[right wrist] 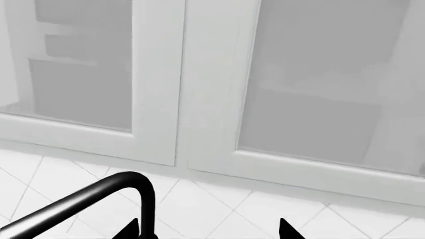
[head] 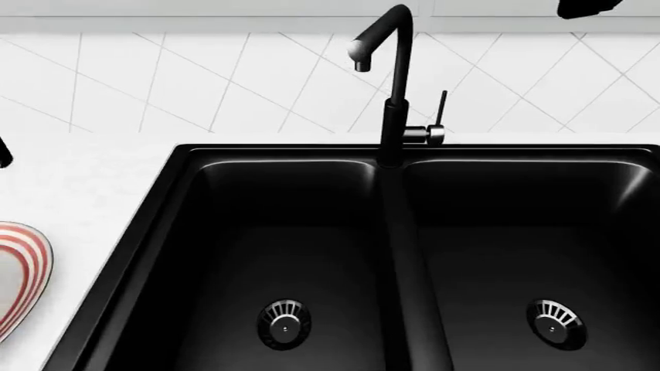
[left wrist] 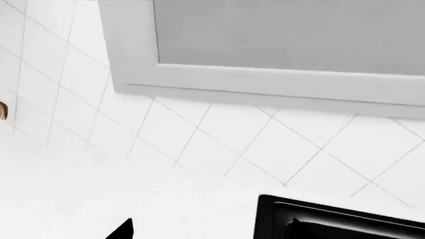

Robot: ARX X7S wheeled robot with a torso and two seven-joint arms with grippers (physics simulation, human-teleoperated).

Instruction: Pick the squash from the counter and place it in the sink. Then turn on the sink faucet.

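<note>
Both basins of the sink lie empty and no squash shows anywhere. The right gripper, fingertips apart, hovers near the faucet; the left gripper's state can't be told.

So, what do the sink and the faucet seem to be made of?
The sink looks like matte black composite or coated metal: soft, dull highlights along its rim. The faucet seems black-coated metal with a silvery tip and collar. These are rendered surfaces, so this is only a guess.
</note>
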